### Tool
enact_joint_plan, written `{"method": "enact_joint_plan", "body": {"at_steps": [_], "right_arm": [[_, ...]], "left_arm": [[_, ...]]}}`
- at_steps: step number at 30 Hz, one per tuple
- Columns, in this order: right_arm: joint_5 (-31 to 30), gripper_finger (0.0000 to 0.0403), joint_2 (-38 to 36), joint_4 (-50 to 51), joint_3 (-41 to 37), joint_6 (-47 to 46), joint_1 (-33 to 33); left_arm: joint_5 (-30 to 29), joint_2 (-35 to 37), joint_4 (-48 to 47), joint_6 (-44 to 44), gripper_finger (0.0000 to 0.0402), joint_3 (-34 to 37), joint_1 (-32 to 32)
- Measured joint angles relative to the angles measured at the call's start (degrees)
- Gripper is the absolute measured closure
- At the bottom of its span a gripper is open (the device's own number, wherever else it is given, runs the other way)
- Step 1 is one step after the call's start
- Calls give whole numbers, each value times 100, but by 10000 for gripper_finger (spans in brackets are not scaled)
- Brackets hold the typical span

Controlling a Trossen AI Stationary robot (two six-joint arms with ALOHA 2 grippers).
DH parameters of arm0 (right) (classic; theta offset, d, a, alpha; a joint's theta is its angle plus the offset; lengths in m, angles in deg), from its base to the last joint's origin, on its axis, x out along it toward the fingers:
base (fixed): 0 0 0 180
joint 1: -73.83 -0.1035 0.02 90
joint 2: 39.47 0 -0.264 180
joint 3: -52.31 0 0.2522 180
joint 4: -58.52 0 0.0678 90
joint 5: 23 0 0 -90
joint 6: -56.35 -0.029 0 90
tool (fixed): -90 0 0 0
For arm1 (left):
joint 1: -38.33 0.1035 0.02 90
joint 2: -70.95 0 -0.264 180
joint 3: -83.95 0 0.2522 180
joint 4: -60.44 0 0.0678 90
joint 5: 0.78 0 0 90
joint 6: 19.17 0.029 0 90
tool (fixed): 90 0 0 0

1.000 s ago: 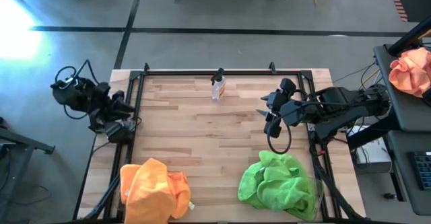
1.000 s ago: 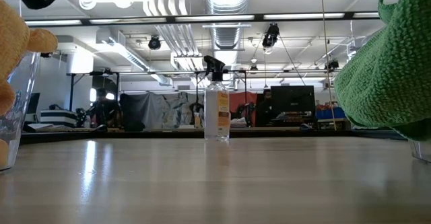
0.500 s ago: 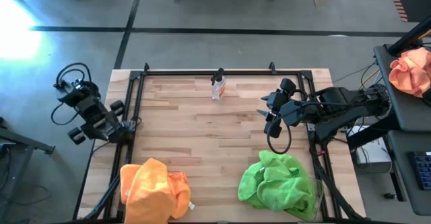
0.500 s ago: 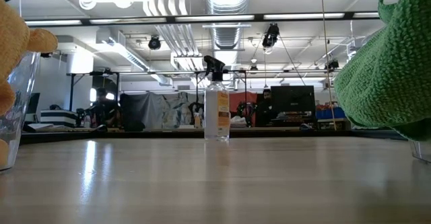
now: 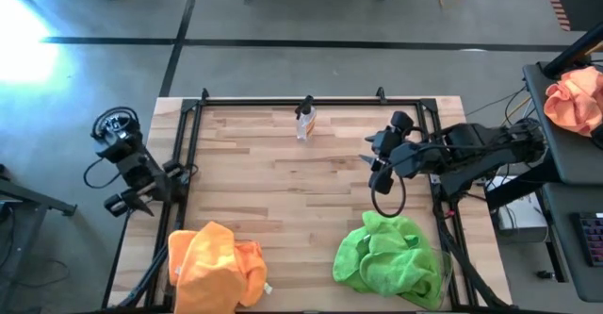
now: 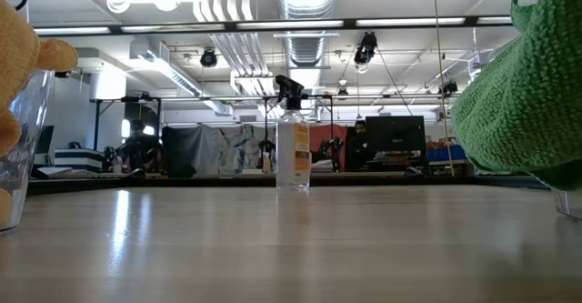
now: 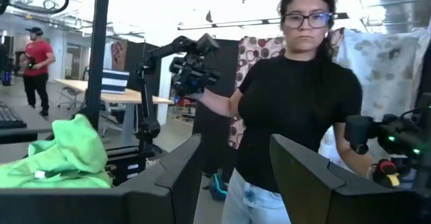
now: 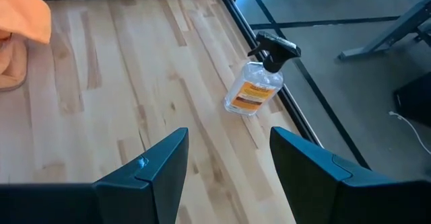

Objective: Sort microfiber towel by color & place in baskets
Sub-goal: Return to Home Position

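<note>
Orange microfiber towels (image 5: 217, 265) sit heaped in a clear basket (image 6: 23, 148) at the table's near left. Lime green towels (image 5: 388, 256) fill the other basket (image 5: 446, 269) at the near right and bulge over its wall (image 6: 568, 203) in the low view. My right gripper (image 5: 370, 168) hangs open above the bare wood right of centre, holding nothing. In its wrist view the fingers (image 8: 151, 167) frame the table. My left gripper (image 5: 124, 204) is off the table's left edge, open and empty. Its wrist view shows the green towels (image 7: 57, 158) far off.
A small clear spray bottle (image 5: 303, 121) stands near the far edge, also shown as bottle (image 8: 256, 89) in the right wrist view. A peach cloth bundle (image 5: 575, 97) lies on a side stand right of the table. A person (image 7: 296, 109) stands beyond the table. Bare wood spans the middle.
My left arm has swung away from the table's left rail, out past the left edge, and turned toward the near side. My right arm and the towels have stayed where they were.
</note>
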Motion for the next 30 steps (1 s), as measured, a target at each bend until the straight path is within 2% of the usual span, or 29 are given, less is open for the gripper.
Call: {"method": "enact_joint_plan", "body": {"at_steps": [22, 30], "right_arm": [[11, 197, 4, -1, -91, 2, -2], [24, 197, 4, 0, -91, 1, -2]], "left_arm": [[-5, -1, 2866, 25, 243, 1993, 2], [-4, -7, 3505, 103, 243, 2361, 2]]}}
